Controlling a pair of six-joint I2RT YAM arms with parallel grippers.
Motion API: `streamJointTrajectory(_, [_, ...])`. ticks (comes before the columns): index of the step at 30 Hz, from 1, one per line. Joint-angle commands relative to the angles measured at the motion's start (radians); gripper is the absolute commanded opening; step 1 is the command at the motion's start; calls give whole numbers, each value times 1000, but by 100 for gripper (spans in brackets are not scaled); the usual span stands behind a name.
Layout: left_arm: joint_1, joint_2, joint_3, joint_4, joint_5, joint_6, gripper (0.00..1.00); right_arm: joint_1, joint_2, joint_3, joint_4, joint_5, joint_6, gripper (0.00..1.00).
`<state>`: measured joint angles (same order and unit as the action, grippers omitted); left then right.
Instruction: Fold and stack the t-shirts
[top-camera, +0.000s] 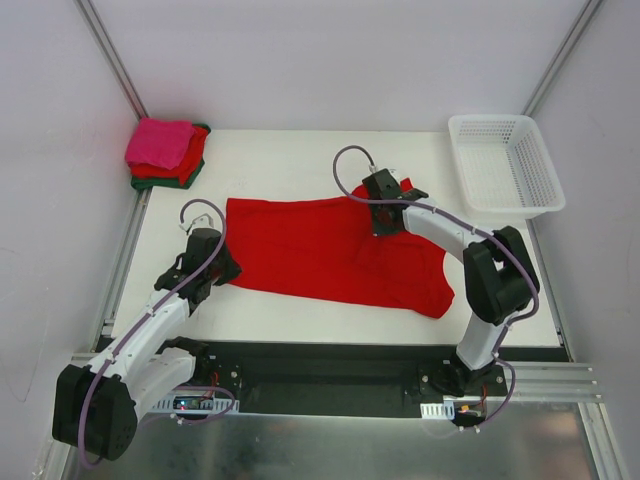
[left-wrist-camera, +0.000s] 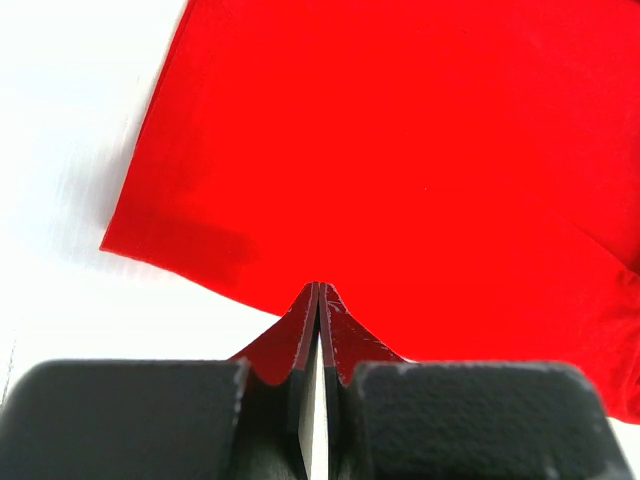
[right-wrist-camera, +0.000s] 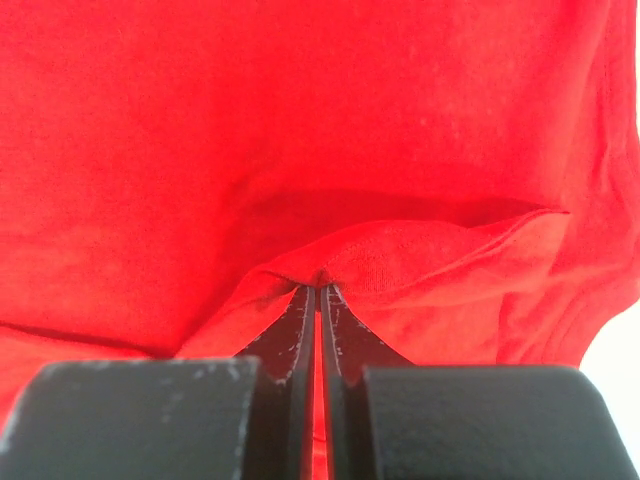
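Note:
A wide bright red t-shirt (top-camera: 310, 250) lies spread over the middle of the table. My left gripper (top-camera: 231, 269) is at its lower left corner. In the left wrist view the left gripper (left-wrist-camera: 318, 286) is shut, its tips just inside the flat, straight hem of the red t-shirt (left-wrist-camera: 400, 150), with no cloth bunched between them. My right gripper (top-camera: 380, 226) is over the shirt's upper right part. In the right wrist view the right gripper (right-wrist-camera: 320, 280) is shut on a puckered fold of the red t-shirt (right-wrist-camera: 300, 120). Folded t-shirts (top-camera: 165, 150) are stacked at the back left, with hot pink on top, then red, then dark green.
A white lattice basket (top-camera: 495, 119) stands at the back right corner of the table. Metal frame posts run along both sides. The arms' black base rail lies along the near edge.

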<state>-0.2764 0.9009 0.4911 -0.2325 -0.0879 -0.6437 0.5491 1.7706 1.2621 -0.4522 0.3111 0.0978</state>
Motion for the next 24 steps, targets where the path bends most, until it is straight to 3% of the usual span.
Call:
streamJointTrajectory(1, [-10, -16, -8, -8, -18, 13, 1, -5, 33, 59, -3, 28, -32, 1])
streamJointTrajectory(8, [-12, -10, -8, -10, -18, 13, 1, -5, 70, 82, -5, 23, -36, 4])
streamJointTrajectory(9, [-10, -10, -6, -10, -16, 13, 1, -5, 73, 83, -5, 23, -36, 8])
streamJointTrajectory(13, [-10, -7, -3, -10, -18, 16, 1, -5, 73, 83, -3, 32, -36, 40])
streamJointTrajectory(16, [-12, -7, 1, -10, -19, 18, 1, -6, 56, 82, -5, 48, -41, 56])
streamJointTrajectory(24, [-10, 12, 15, -10, -10, 19, 1, -9, -40, 33, -16, 59, -40, 61])
